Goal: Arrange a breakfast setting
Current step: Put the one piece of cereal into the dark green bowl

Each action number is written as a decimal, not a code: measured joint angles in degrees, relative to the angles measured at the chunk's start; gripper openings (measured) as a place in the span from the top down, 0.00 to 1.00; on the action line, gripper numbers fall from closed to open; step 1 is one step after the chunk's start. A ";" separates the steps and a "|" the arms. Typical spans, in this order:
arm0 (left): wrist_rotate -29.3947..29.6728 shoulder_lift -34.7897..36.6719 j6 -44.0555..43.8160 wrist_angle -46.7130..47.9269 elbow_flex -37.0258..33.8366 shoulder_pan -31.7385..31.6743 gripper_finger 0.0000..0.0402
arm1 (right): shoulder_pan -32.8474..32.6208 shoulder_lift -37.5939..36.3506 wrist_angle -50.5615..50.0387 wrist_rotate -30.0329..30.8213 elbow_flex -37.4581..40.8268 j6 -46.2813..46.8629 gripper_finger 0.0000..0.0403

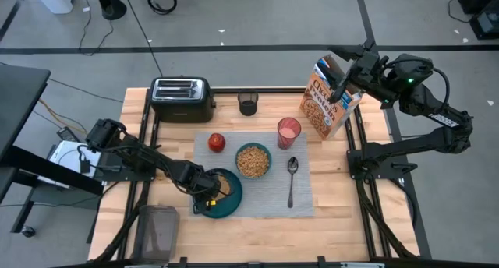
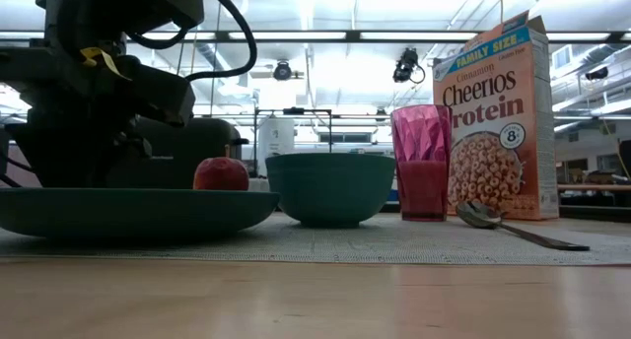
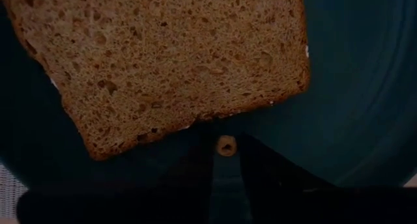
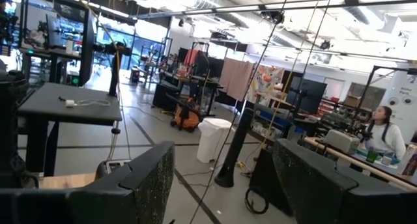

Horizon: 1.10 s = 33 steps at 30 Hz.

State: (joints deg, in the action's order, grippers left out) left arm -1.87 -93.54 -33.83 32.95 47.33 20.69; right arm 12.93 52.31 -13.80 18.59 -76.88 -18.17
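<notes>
The toast slice (image 3: 169,61) lies flat on the teal plate (image 1: 234,209), which sits at the near left of the grey placemat (image 1: 304,198). My left gripper (image 3: 225,168) hangs low over the plate. Its fingers are a narrow gap apart, just short of the toast's edge, with one loose cereal ring (image 3: 226,146) between them. A teal bowl (image 1: 253,160) filled with cereal, a pink cup (image 1: 288,132), a spoon (image 1: 291,182) and a red apple (image 1: 216,142) also rest on the mat. My right gripper (image 1: 341,79) is open and empty high above the Cheerios box (image 1: 327,104), pointing out over the room.
A black toaster (image 1: 182,99) and a small black cup (image 1: 248,104) stand behind the mat at the table's far side. A grey container (image 1: 158,230) sits at the near left corner. The table's right side has bare wood.
</notes>
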 joint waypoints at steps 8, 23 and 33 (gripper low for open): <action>0.02 0.00 -0.01 -0.10 -0.02 0.00 0.84 | 0.00 0.00 0.95 -0.01 0.00 0.00 0.35; 0.42 1.31 -0.08 0.23 -0.18 -0.17 0.90 | 0.00 0.02 1.77 -0.02 0.00 -1.95 0.35; -3.02 5.59 -0.36 8.60 4.72 -0.39 0.90 | 0.00 0.02 1.68 0.00 0.00 -2.59 0.35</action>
State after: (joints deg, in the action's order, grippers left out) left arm -4.89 -87.95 -34.18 41.55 52.05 20.29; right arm 12.93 52.34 -12.12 18.59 -76.88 -20.77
